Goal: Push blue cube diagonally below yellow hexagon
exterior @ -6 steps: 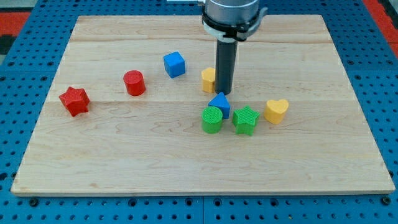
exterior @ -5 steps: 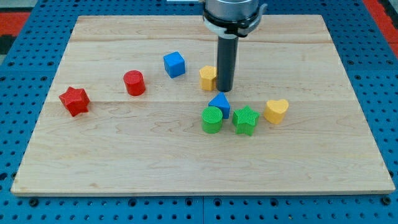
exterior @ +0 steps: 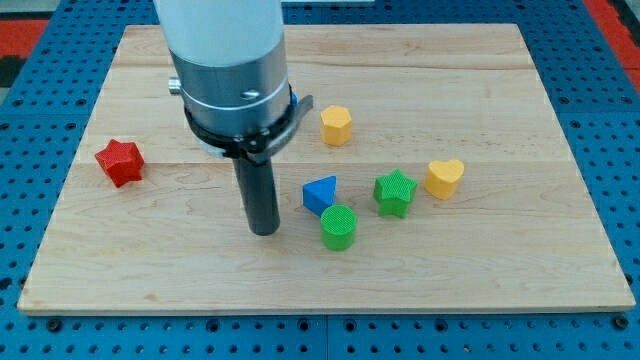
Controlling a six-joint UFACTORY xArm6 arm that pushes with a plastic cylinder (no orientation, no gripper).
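The yellow hexagon lies above the middle of the wooden board. The blue cube barely shows; the arm's wide grey body covers the upper left of the board where it lay. My tip rests on the board below and left of the hexagon. It is apart from the blue triangular block, which lies to its right, and from the green cylinder further right.
A red star lies at the view's left. A green star and a yellow heart lie right of the blue triangular block. The red cylinder is hidden behind the arm.
My tip has moved from beside the yellow hexagon down and to the left. The blue triangular block has shifted left and down, and the green cylinder down. The arm now hides the red cylinder and most of the blue cube.
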